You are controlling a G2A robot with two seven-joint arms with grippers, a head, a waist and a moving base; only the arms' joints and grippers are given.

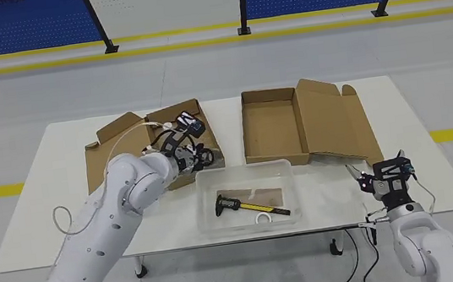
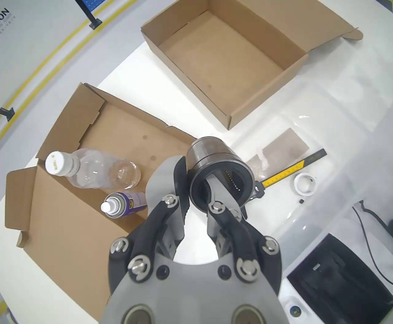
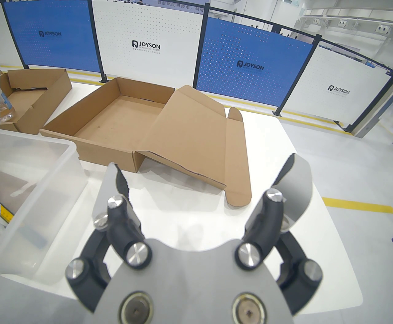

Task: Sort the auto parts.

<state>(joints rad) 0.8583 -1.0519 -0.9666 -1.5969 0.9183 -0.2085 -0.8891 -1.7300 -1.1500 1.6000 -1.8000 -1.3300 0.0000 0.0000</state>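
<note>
- The right gripper [image 3: 202, 167] hangs over the near right corner of the tabletop [image 1: 327, 198], its jaws spread wide apart with nothing between them.
- Just beside it, toward the middle of the near edge, sits a clear plastic bin [image 1: 242, 167]. In it lie a yellow-and-black caliper [image 1: 247, 207], a white ring [image 2: 305, 183] and a flat brown card [image 2: 285, 147].
- The left gripper [image 2: 198, 181] is clamped on a dark metal cylinder [image 2: 215, 159], one finger inside its hollow bore and the other against the outer wall.
- The cylinder is held off the tabletop, above where the bin meets the left cardboard box [image 2: 129, 129].
- In that open box lie a clear water bottle [image 2: 92, 171] and a small spray can [image 2: 122, 204], side by side.
- Farther right stands a second open cardboard box [image 1: 270, 131], its lid flap folded out flat.
</note>
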